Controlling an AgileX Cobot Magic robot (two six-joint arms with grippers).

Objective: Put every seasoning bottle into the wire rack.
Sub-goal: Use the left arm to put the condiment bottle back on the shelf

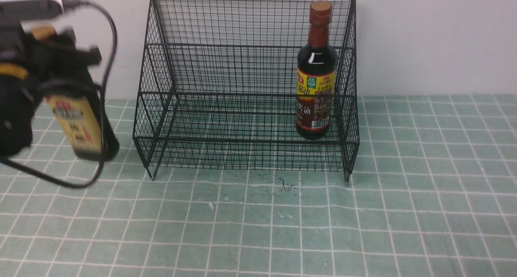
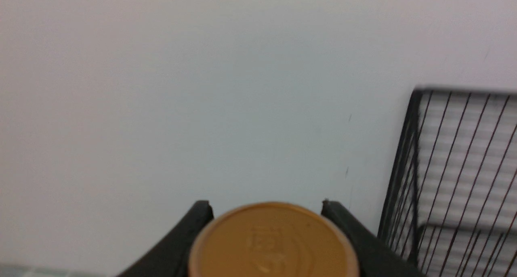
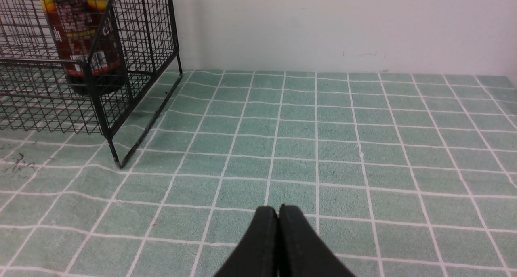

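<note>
The black wire rack (image 1: 246, 67) stands against the back wall. The round seasoning bottle (image 1: 316, 75) with the long reddish-brown neck stands upright on the rack's lower shelf at its right end; it shows through the mesh (image 3: 87, 47) in the right wrist view. To the left of the rack, my left gripper (image 1: 66, 85) is shut on the squarish seasoning bottle (image 1: 76, 125), which is tilted and blurred. Its gold cap (image 2: 274, 244) sits between my left fingers (image 2: 202, 212), with the rack's side (image 2: 464, 168) close by. My right gripper (image 3: 278, 208) is shut and empty over the table, right of the rack.
A green checked cloth (image 1: 363, 212) covers the table. A white wall (image 1: 436, 38) runs right behind the rack. The left arm's black cable (image 1: 107, 119) loops down beside the held bottle. Dark scuff marks (image 1: 282, 186) lie in front of the rack.
</note>
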